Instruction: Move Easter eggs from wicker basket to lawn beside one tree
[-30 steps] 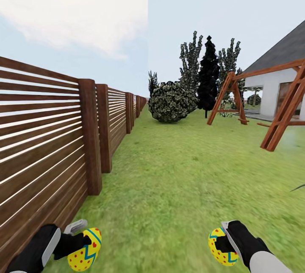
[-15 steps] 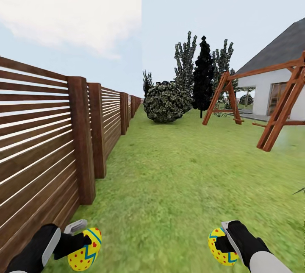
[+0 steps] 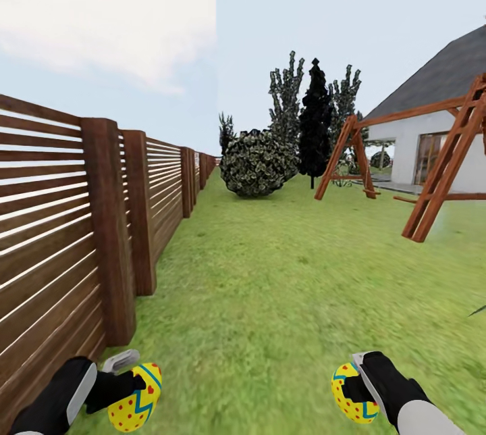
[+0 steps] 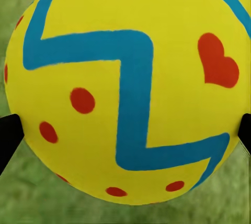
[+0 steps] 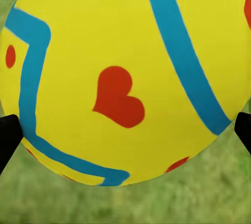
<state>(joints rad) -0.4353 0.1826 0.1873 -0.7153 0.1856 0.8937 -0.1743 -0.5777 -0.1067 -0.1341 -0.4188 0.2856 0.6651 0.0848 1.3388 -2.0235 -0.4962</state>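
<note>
I hold two Easter eggs, yellow with red hearts and dots and blue zigzag bands. My left gripper (image 3: 129,384) is shut on one egg (image 3: 137,405) low at the left, just beside the fence. My right gripper (image 3: 356,384) is shut on the other egg (image 3: 348,396) low at the right. Close up, the left egg (image 4: 125,88) sits between dark fingertips (image 4: 8,136), and the right egg (image 5: 125,78) likewise between its fingertips (image 5: 243,129). Lawn (image 3: 283,273) stretches ahead. Distant trees (image 3: 286,105) stand behind a bush. The wicker basket is out of view.
A brown slatted fence (image 3: 61,219) runs along my left side into the distance. A round dark bush (image 3: 254,163) and a dark conifer (image 3: 315,124) stand far ahead. A wooden swing frame (image 3: 432,171) and a white house (image 3: 439,144) are at the right.
The whole picture has slid leftward and the near fence posts have come closer, so the camera has moved. Both grippers keep their eggs in the same place in the view.
</note>
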